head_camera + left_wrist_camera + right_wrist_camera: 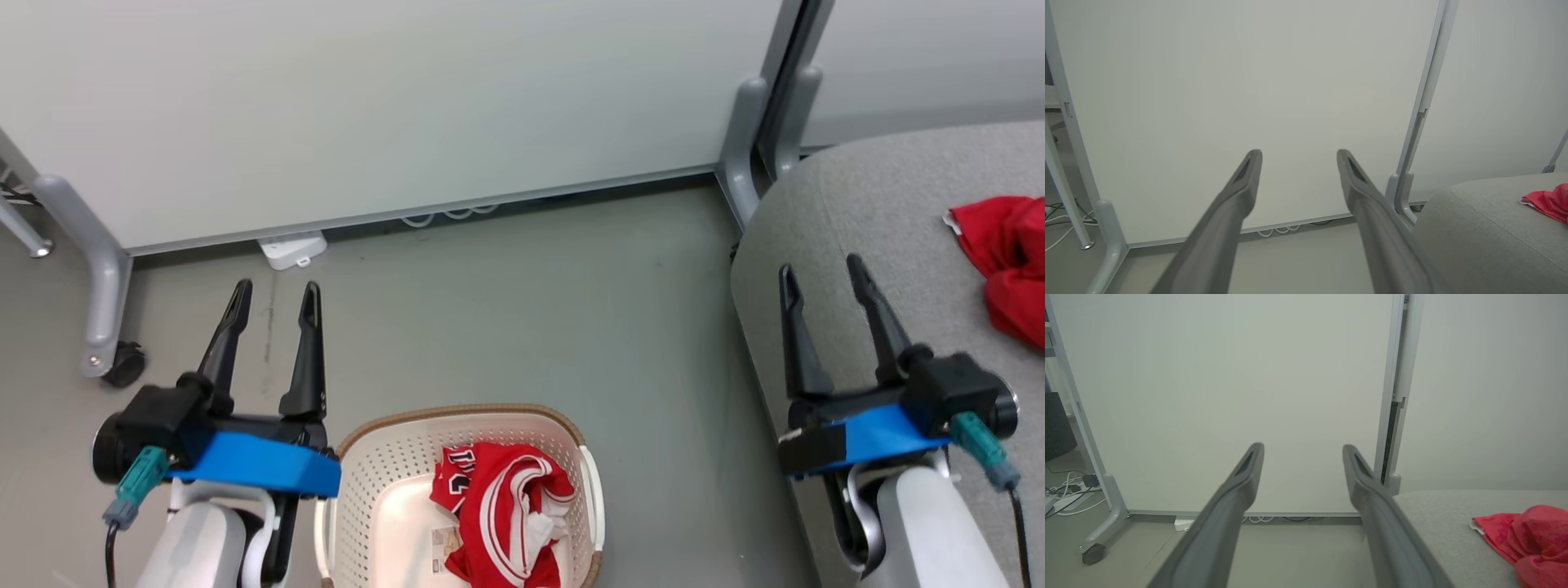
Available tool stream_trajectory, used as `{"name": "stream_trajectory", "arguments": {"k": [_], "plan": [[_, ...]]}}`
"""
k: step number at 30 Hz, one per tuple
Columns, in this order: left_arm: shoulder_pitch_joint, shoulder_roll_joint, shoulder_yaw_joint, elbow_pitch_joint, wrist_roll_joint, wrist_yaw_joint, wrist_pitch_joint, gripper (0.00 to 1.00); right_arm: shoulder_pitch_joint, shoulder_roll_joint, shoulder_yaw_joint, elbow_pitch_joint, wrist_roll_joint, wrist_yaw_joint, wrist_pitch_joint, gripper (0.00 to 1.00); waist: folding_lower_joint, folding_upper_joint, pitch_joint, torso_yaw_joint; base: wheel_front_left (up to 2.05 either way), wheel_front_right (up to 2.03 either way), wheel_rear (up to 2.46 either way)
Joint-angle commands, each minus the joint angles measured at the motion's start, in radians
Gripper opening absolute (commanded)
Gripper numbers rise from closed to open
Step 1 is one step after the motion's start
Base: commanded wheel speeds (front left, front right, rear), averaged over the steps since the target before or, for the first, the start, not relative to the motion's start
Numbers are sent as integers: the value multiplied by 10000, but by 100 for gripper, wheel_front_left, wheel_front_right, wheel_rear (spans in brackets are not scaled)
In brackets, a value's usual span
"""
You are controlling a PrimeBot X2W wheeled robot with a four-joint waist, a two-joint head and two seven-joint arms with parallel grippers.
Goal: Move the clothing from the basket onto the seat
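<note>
Head view, bottom centre: striped red garment (506, 506) crumpled in the basket (457, 411), heaped against the right wall, pale bottom bare along the left. Standing on the floor (531, 310) between the 2 arms, with the left gripper (277, 286) just beside the basket's left rim and the right gripper (820, 265) well apart, over the rounded left edge of the seat (857, 188). Both parted wide and holding nothing, fingers aimed away at the white partition (408, 106). Plain red garment (1008, 253) already lying on the seat toward its right side, partly cut off. So, by judgement, 1 of 2 moved. Heap's long axis running roughly near-to-far in the basket, lying behind and to the right of the left fingertips, hence nearer the left arm. Probably calls for pulling back, turning inward and tipping down before closing on the upper folds.
</note>
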Motion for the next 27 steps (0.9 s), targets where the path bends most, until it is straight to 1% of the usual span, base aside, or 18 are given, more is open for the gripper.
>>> {"name": "stream_trajectory", "arguments": {"k": [1, 7, 13, 21, 27], "plan": [[169, -6, 93, -28, 101, -66, -32, 100, 259, 61, 35, -41, 41, -10, -3, 100, 1, 0, -197, 197, 0, 0, 0], [949, -455, 954, 97, 663, -584, -31, 100, 1049, 198, -2, -139, 140, -9, -3, 100, 1, 0, -499, 423, 0, 0, 0], [1563, -770, 1537, 191, 1075, -955, -31, 100, 1625, 250, -105, -174, 178, -10, -3, 100, 1, 0, -748, 435, 0, 0, 0], [1980, -1088, 2001, 259, 1398, -1171, -31, 100, 2184, 298, -215, -184, 187, -10, -3, 100, 1, 0, -940, 426, 0, 0, 0], [2125, -1187, 2169, 323, 1515, -1268, -31, 100, 2342, 324, -250, -72, 237, -9, -3, 100, 1, 0, -1010, 397, 0, 0, 0]]}}
